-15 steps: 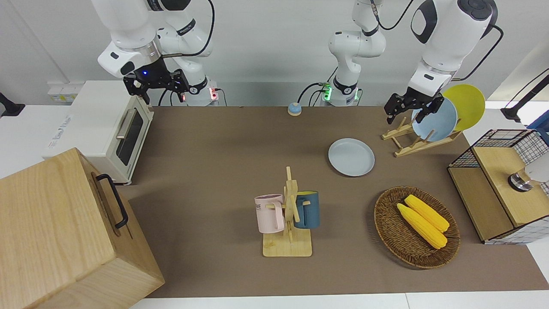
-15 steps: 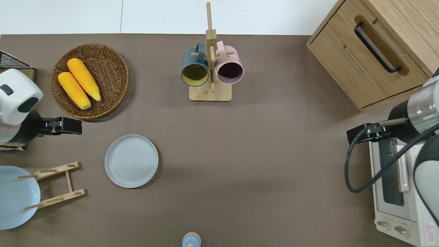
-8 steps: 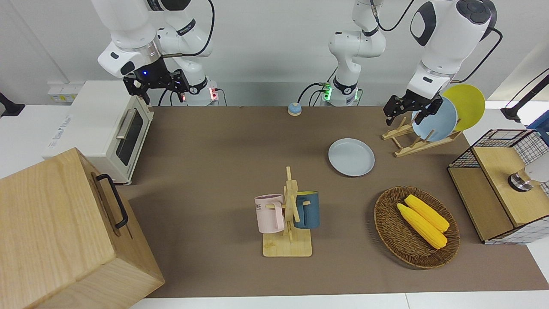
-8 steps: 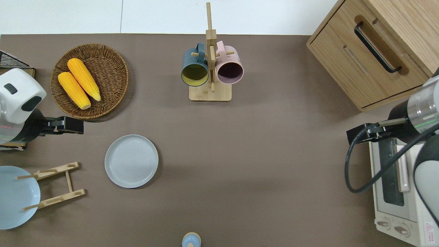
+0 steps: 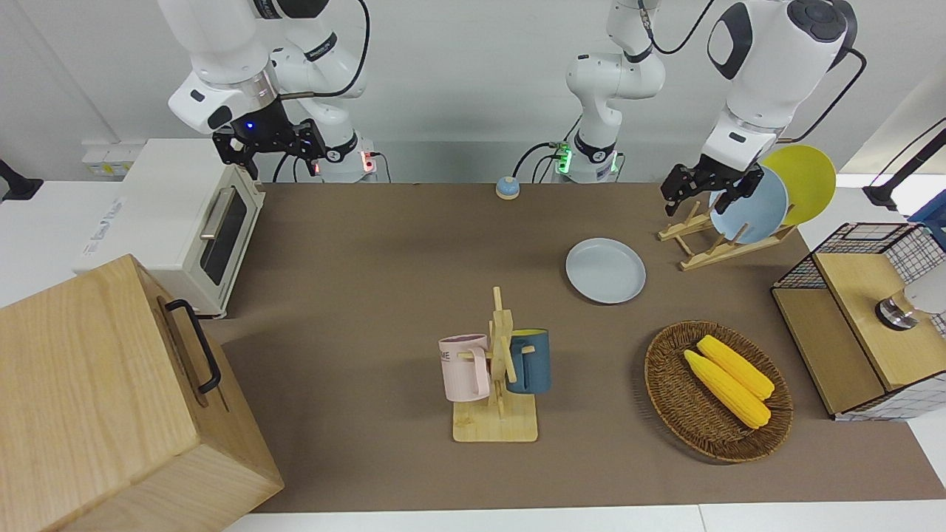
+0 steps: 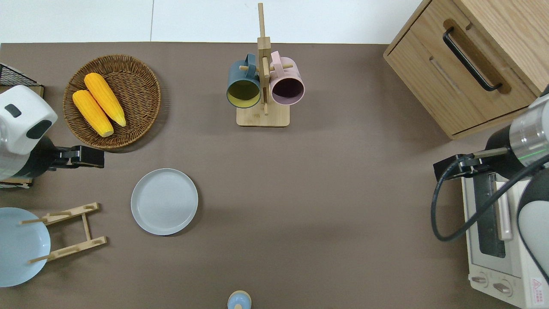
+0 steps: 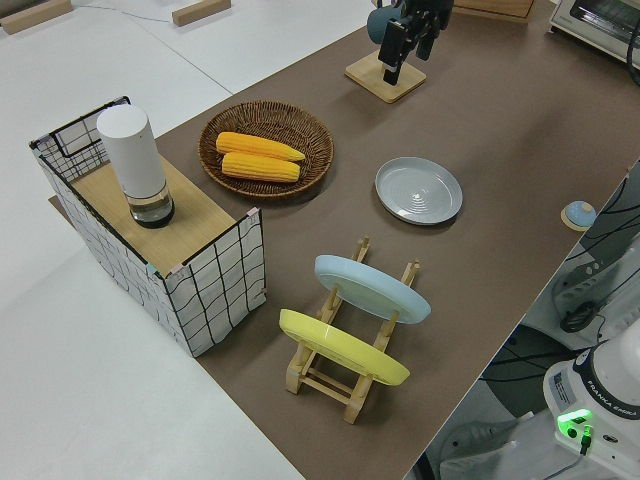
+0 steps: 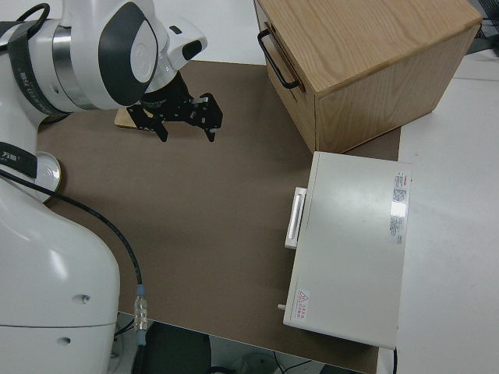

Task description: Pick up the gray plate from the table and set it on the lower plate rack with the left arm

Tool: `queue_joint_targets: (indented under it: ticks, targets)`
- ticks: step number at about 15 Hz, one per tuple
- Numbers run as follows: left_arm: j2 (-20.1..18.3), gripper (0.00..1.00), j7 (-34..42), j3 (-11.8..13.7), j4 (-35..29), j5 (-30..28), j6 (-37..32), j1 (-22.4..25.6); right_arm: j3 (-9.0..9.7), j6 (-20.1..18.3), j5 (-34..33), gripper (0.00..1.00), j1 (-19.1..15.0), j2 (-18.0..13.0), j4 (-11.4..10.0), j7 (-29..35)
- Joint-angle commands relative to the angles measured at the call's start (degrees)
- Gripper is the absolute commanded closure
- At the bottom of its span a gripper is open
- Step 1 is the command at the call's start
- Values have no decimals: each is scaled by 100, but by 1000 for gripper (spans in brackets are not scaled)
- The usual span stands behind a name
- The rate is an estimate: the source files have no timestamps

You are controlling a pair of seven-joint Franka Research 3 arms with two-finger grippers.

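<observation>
claw not yet at the plate

left claw hung empty, jaws parted, over bare bench. the gray plate lay flat, apart from it, toward the right arm's end; the lower plate rack beside. approach seemed pending: descend on the rim. right arm parked.

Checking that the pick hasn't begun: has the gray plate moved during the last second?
No. The gray plate lies flat in the same spot beside the lower plate rack; the left gripper is empty.
</observation>
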Motion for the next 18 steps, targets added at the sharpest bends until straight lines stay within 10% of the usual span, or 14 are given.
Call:
queue_joint_targets:
  ticks: [1,18]
  targets:
    - [-15,7,-92,28,-445,87,173,-26,121,-62,-37,17,-132,-12,41,68]
    - [-666,7,-838,213,-4041,43,3433,17,121,-62,-28,17,-132,-12,41,68]
